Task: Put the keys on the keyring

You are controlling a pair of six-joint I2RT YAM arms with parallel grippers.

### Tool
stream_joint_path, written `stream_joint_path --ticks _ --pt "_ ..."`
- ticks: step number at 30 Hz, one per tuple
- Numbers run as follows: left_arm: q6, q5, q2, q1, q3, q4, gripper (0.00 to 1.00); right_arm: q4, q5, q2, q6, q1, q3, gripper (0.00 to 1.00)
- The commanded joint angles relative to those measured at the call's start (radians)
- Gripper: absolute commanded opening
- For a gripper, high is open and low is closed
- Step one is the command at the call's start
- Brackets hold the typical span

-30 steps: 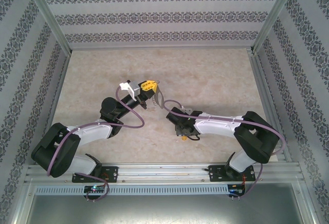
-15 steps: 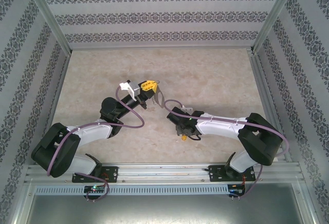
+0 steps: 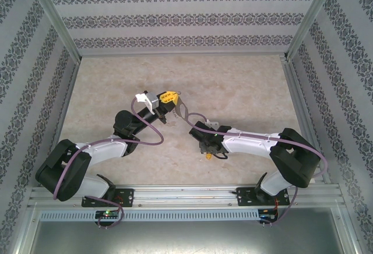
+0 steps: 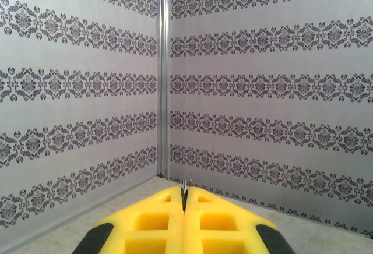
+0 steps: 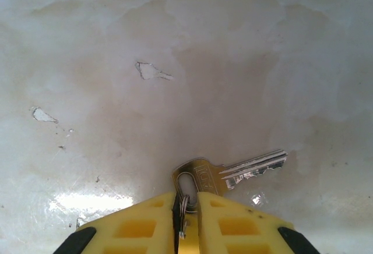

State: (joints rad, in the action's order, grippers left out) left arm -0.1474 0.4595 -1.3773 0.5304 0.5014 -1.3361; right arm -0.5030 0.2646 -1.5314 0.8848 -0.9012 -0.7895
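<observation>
Left gripper (image 3: 169, 97): raised above the middle of the marbled beige table (image 3: 245, 85). Its yellow fingers (image 4: 151, 225) are pressed together, pinching a thin silvery metal edge (image 4: 186, 183) that sticks up between the tips.
Keyring (image 3: 178, 103): from above, a broad grey strap loop hangs off the left gripper's tips, toward the right arm. It cannot be told for certain that the pinched edge belongs to it.
Right gripper (image 5: 187, 196): tips down at the table (image 5: 116, 62), just right of centre (image 3: 208, 155). The fingers are nearly together, with a narrow slot between them, and are on either side of a small silvery ring (image 5: 184, 205).
Key (image 5: 227, 173): a brass-headed key with a short silver blade lies flat on the table just ahead of the right fingertips, blade pointing right. The small silvery ring passes through the hole in its head.
Change since a second ago: the right arm's elbow and white forearm have settled slightly toward the near edge, while its gripper stays on the same spot.
Left arm: no visible shift — same pose, same pinch.
Surroundings: grey patterned walls (image 4: 262, 91) stand behind the left gripper.
</observation>
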Motion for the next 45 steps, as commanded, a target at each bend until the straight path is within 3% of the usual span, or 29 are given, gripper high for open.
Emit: stream_joint_path --ticks 1,19,25,30,38,45 --pt "-0.019 0.013 0.012 0.012 0.009 -0.088 0.00 0.010 0.011 0.001 -0.001 -0.010 0.013 0.18" --pt "-0.021 0.012 0.006 0.011 0.011 -0.087 0.00 0.024 -0.003 -0.018 -0.001 -0.010 0.023 0.16" --pt "-0.025 0.014 0.002 0.011 0.014 -0.087 0.00 0.018 0.006 -0.004 0.002 -0.010 0.029 0.01" --pt "-0.023 0.015 0.004 0.012 0.015 -0.087 0.00 -0.026 0.035 0.088 -0.032 0.009 0.024 0.00" --pt "-0.012 0.036 0.005 0.011 0.041 -0.040 0.00 0.059 -0.068 0.432 -0.219 0.197 0.071 0.00" --pt "-0.009 0.127 -0.002 0.012 0.120 0.073 0.00 0.335 -0.411 0.623 -0.342 0.453 0.148 0.00"
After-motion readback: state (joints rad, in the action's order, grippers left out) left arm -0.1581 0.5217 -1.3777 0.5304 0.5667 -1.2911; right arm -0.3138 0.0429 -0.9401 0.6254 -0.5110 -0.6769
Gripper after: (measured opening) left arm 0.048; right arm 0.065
